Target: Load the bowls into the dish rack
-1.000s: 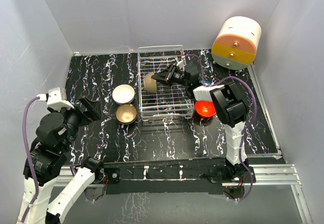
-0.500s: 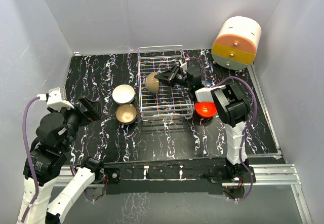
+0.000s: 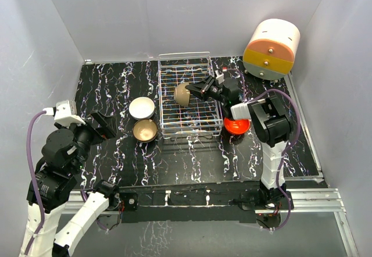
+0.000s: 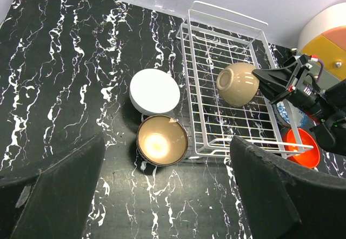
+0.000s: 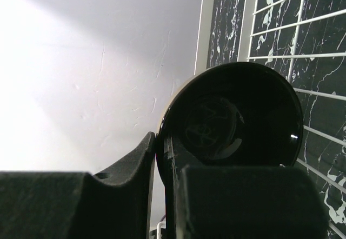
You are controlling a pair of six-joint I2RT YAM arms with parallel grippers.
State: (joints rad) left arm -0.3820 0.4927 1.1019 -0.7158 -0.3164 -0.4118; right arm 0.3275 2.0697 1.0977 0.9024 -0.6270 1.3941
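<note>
My right gripper is shut on the rim of a tan bowl with a glossy dark inside, held on its side over the middle of the wire dish rack. In the right wrist view the fingers pinch the rim. A white bowl stands upright left of the rack. A dark bowl with a tan inside stands upright in front of it. A red-orange bowl sits right of the rack, under the right arm. My left gripper is open and empty, high above the dark bowl.
A cream-and-orange cylindrical box stands at the back right corner. White walls close in the black marbled table at the back and both sides. The rack holds nothing resting on its floor.
My right gripper has carried the tan bowl to the right, from the rack's left side to over its middle. The left arm has not moved.
</note>
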